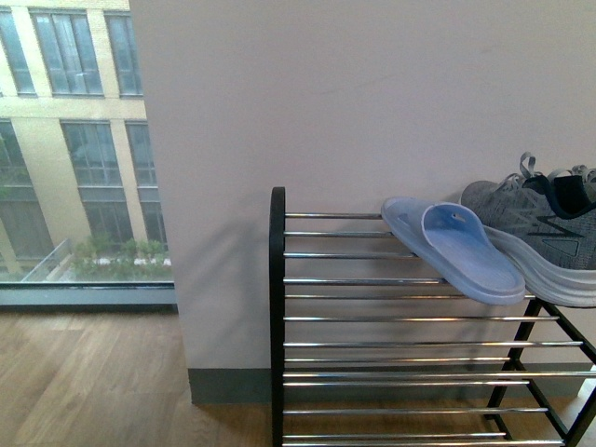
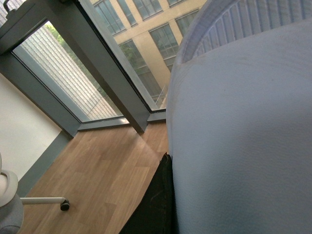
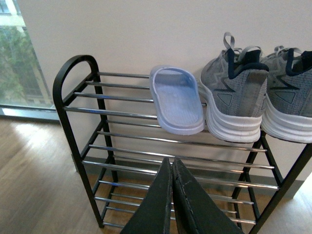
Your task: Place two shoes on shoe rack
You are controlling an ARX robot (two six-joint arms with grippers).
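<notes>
My right claw (image 3: 171, 168) clenched, empty, below slide (image 3: 176, 100) and sneakers (image 3: 236, 95) on rack (image 3: 73, 73) top. Left claw: slide (image 2: 243, 136) pressed close, grip unclear.

window (image 1: 74, 140) left | white wall (image 1: 372, 93) | wood floor (image 1: 84, 382) | chair caster (image 2: 64, 205)

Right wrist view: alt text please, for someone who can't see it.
A black-framed shoe rack against a pale wall holds one pale blue slide and two grey sneakers side by side on its top shelf. The closed right gripper points toward the lower shelves.
</notes>
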